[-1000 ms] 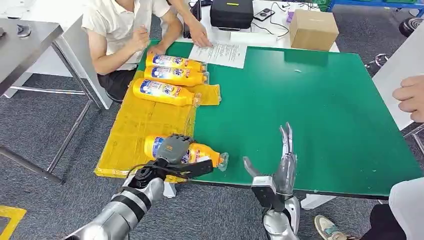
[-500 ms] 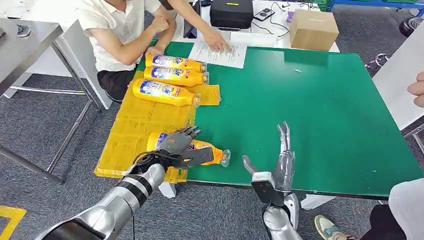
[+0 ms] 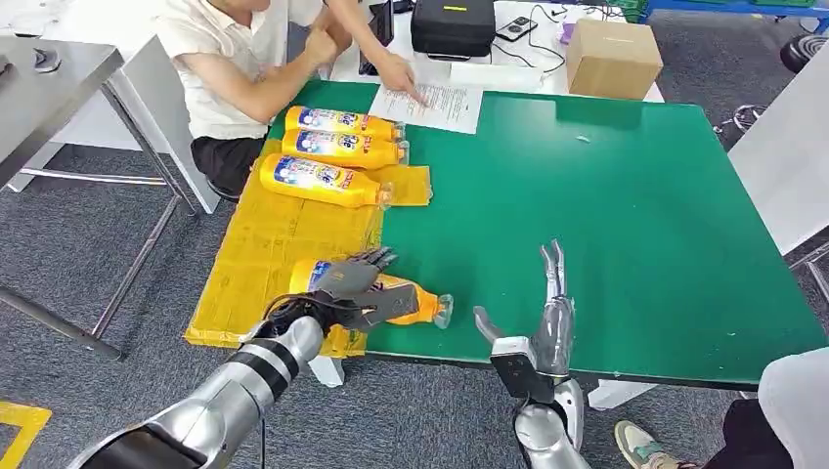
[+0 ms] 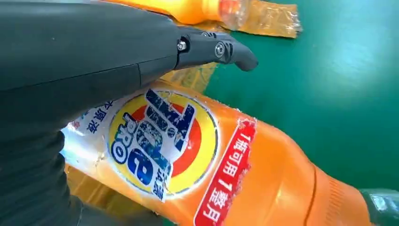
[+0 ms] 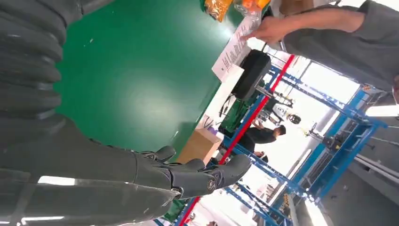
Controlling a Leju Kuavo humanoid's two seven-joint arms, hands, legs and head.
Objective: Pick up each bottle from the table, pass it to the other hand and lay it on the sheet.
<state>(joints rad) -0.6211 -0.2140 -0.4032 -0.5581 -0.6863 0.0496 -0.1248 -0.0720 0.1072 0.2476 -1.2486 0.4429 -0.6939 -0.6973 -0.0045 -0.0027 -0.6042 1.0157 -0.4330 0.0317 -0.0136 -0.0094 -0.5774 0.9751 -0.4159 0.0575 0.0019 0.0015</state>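
Observation:
An orange detergent bottle [image 3: 418, 303] lies on its side at the near end of the yellow sheet [image 3: 274, 234], its capped neck out over the green table [image 3: 606, 215]. My left hand [image 3: 354, 288] hovers over its label with fingers spread and thumb out, not wrapped around it. The left wrist view has the bottle [image 4: 188, 155] just under the hand [image 4: 94, 61], the thumb [image 4: 221, 49] lifted off it. Three more bottles [image 3: 342, 149] lie side by side at the sheet's far end. My right hand [image 3: 547, 322] stands open at the table's front edge, fingers straight, holding nothing [image 5: 94, 169].
A person sits at the table's far left corner, and someone else has a hand on a paper [image 3: 430, 103]. A black case [image 3: 453, 24] and a cardboard box [image 3: 613, 57] stand beyond the far edge. Another person [image 3: 792, 410] is at the near right. A grey table [image 3: 49, 78] stands left.
My left hand, wrapped around the near bottle a second ago, has spread its fingers off it. The bottle now lies slightly farther in. The right hand has barely moved.

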